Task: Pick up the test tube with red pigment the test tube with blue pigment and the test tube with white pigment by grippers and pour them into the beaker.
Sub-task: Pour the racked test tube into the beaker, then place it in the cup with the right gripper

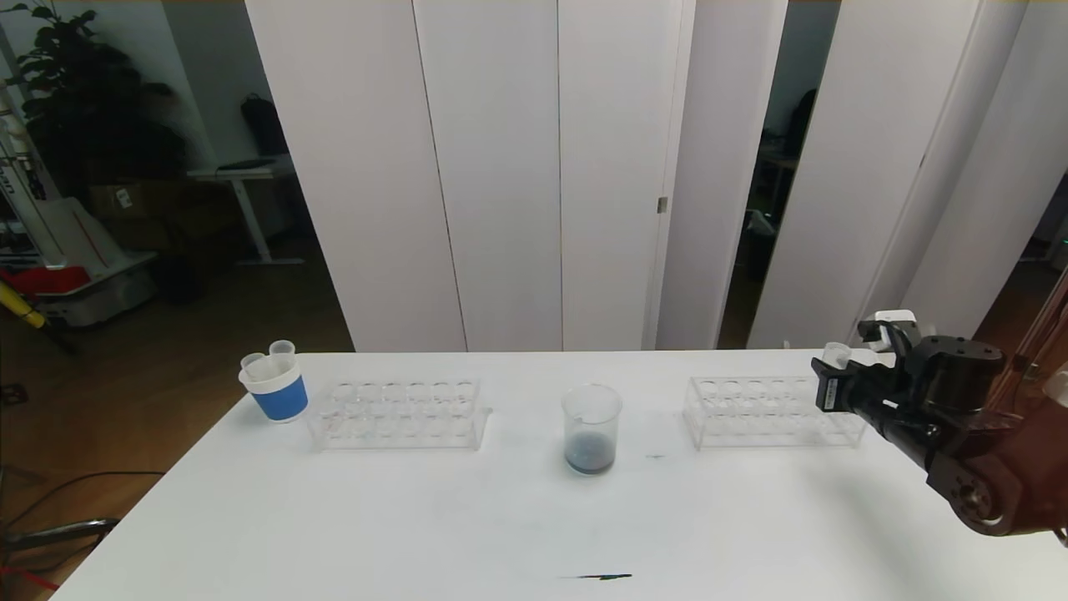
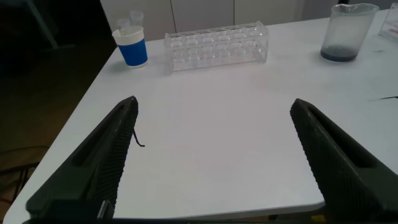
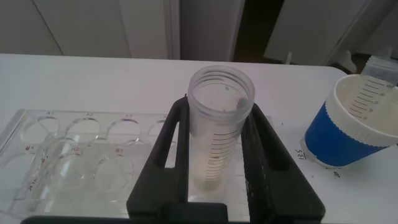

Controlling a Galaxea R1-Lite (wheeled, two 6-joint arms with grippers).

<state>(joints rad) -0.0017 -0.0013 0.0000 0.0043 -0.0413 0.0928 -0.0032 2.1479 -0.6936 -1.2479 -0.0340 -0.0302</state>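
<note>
The right claw (image 3: 214, 155), clamped on the test tube with white pigment (image 3: 219, 118) above the right rack (image 1: 772, 411), could clip the rack when lowering; left claw (image 2: 214, 162) idles wide apart.

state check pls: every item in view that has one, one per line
beaker: upright, dark bluish liquid at bottom
held test tube: upright, white pigment in lower part
right gripper: shut on the tube, above right rack
left gripper: open, empty
left rack: no tubes
left cup: upright, holds empty tubes
</note>
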